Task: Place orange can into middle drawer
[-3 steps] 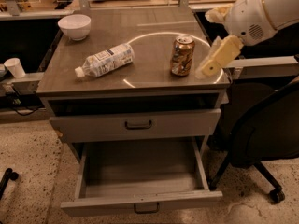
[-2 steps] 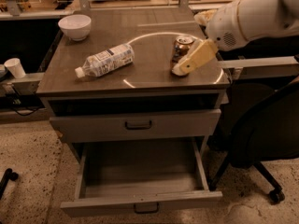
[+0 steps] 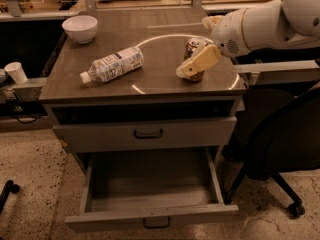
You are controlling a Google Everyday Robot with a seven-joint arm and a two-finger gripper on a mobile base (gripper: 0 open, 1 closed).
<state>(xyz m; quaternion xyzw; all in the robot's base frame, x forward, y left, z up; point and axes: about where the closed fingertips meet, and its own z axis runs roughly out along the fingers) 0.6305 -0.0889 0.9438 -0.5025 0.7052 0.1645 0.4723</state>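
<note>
Up on the cabinet top (image 3: 150, 76), the gripper (image 3: 197, 63) has slid in from the right and now sits across the upright orange can (image 3: 196, 46), can't tell if it's clamped yet, middle drawer (image 3: 150, 217) open below.

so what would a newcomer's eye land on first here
The big white arm reaching in from the right, its gripper at the orange can on the cabinet top. Below, the lowest drawer stands pulled wide open. A clear bottle lies on its side left of the can.
</note>
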